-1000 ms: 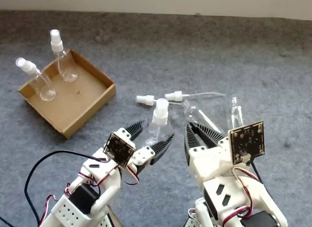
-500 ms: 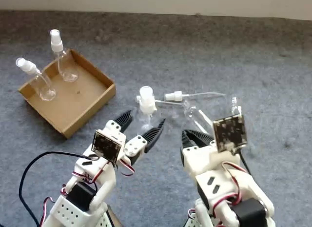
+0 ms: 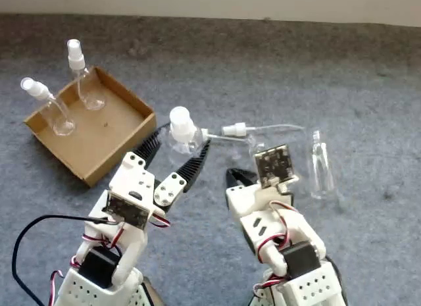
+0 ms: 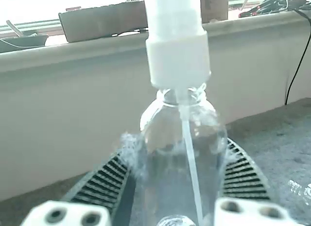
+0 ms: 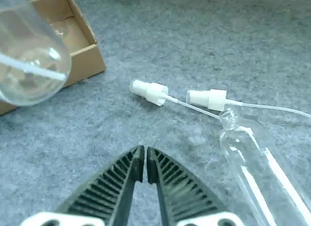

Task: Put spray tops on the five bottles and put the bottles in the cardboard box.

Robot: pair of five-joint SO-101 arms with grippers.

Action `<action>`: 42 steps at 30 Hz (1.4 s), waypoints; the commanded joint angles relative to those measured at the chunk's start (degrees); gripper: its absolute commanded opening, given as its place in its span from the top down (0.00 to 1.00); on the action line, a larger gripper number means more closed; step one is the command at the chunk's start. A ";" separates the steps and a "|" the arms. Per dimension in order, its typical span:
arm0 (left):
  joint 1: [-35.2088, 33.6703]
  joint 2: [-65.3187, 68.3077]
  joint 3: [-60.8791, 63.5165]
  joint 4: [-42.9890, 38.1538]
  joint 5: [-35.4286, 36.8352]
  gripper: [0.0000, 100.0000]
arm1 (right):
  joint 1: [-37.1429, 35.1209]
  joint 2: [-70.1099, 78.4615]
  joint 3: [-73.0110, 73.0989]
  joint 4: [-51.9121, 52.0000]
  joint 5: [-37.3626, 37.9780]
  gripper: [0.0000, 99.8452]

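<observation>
My left gripper (image 3: 173, 156) is shut on a clear bottle (image 3: 181, 133) with a white spray top (image 4: 177, 41), held upright above the carpet just right of the cardboard box (image 3: 122, 151). In the left wrist view the bottle (image 4: 177, 153) sits between both fingers. Two capped bottles (image 3: 56, 112) (image 3: 85, 82) stand in the box. My right gripper (image 3: 232, 176) is shut on nothing, low over the carpet (image 5: 145, 155). Ahead of it lie two loose spray tops (image 5: 149, 92) (image 5: 208, 99) and an uncapped bottle (image 5: 252, 163). Another uncapped bottle (image 3: 320, 164) lies farther right.
Grey carpet covers the table. The held bottle's base (image 5: 29, 60) hangs in front of the box corner (image 5: 82, 51) in the right wrist view. The loose tops' long dip tubes (image 3: 279, 127) trail to the right. A black cable (image 3: 26, 233) loops beside the left arm.
The left gripper has carried the capped bottle up and left toward the box. The right arm has come down and turned left, and its fingers have stayed shut.
</observation>
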 commanded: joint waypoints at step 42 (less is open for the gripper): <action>8.31 45.93 -15.16 -25.85 8.35 0.92 | -5.23 -0.66 20.62 -42.42 0.00 0.99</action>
